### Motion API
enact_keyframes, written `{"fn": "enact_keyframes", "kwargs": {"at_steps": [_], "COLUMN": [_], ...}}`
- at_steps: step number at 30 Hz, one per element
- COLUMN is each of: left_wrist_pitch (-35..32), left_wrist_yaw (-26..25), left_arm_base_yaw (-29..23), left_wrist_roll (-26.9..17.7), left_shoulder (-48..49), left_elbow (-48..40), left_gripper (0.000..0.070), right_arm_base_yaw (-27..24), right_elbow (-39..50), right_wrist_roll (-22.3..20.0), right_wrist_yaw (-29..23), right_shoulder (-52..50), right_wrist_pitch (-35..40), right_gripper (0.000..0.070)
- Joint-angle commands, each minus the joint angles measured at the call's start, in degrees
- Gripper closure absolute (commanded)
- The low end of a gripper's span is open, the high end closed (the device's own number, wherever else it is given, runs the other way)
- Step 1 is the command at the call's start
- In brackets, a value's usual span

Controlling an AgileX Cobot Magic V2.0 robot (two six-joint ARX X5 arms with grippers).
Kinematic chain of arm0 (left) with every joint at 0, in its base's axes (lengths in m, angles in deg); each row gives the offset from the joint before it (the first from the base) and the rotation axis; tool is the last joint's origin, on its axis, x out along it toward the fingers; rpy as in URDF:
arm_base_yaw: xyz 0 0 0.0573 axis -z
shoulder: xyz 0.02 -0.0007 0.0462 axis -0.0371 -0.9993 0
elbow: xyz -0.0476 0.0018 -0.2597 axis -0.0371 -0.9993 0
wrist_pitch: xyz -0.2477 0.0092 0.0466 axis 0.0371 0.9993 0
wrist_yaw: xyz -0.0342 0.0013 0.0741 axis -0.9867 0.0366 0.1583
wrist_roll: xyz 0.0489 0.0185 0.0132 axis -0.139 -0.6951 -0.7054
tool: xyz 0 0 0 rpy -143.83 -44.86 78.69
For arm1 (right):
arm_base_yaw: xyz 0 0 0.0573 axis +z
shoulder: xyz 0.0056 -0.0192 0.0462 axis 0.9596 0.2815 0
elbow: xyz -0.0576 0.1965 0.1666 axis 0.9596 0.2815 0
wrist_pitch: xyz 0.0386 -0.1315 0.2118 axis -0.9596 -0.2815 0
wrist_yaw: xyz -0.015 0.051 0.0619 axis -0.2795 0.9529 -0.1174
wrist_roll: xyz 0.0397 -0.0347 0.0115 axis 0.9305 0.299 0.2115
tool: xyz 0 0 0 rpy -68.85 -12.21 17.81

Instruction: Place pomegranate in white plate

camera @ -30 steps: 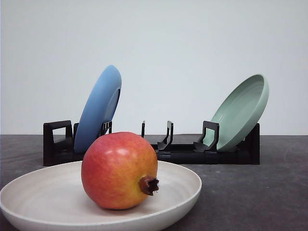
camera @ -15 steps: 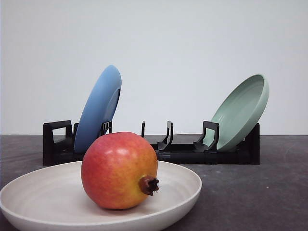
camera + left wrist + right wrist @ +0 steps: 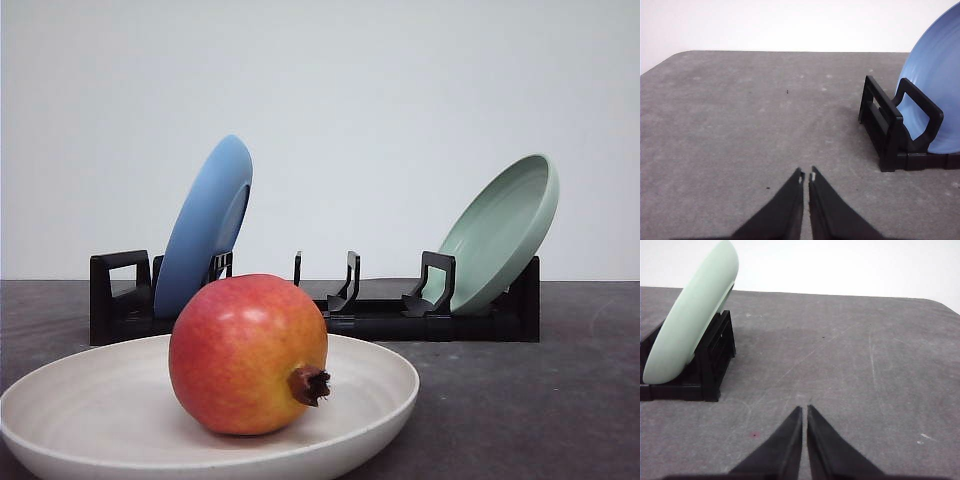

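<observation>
**A:** So, front view first: the pomegranate [image 3: 248, 354] is sitting inside the white plate [image 3: 380, 385], a bit right of the plate's middle, crown nub pointing right and toward the camera. It's resting on the dish floor, not touching the rim as far as I can tell. Looks to me like the job is done.

**B:** Agreed. What's behind it?

**A:** A black rack [image 3: 370, 315] farther back on the dark table [image 3: 530, 400]. The blue plate [image 3: 205, 228] leans in the left end, the green plate [image 3: 500, 232] leans in the right end, both propped on edge by the rack's posts. The middle slots are free, so my guess is the white one belongs there and is laid flat up front so the fruit has somewhere to sit.

**B:** And the left wrist view?

**A:** The left gripper [image 3: 806, 178] has its tips pinched together with just a sliver between them, nothing in them. It's low over bare table, with the rack end and the blue plate off to one side, well apart from it.

**B:** Right wrist?

**A:** Same deal. The right gripper [image 3: 804, 412] is closed on nothing, over bare table, with the green plate and its end of the rack near but not touching.

**B:** So both arms look parked wide of the dish?

**A:** That's my read. Keeping them out there means nothing nudges the fruit, which is round and could roll in that shallow dish.
</observation>
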Motion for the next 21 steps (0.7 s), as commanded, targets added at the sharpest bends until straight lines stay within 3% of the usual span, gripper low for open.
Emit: {"fn": "enact_keyframes", "kwargs": {"at_steps": [1, 21], "left_wrist_pitch": [0.4, 0.4], "left_wrist_yaw": [-0.2, -0.2], "left_arm_base_yaw": [-0.1, -0.1], "left_wrist_roll": [-0.8, -0.8], "left_shoulder": [0.0, 0.0], "left_elbow": [-0.5, -0.5], "left_gripper": [0.07, 0.07], "right_arm_base_yaw": [0.0, 0.0], "right_elbow": [0.2, 0.2], "right_wrist_roll": [-0.3, -0.3], "right_wrist_yaw": [0.0, 0.0], "right_shoulder": [-0.1, -0.1], "right_wrist_pitch": [0.6, 0.6], "right_gripper": [0.069, 0.069]}}
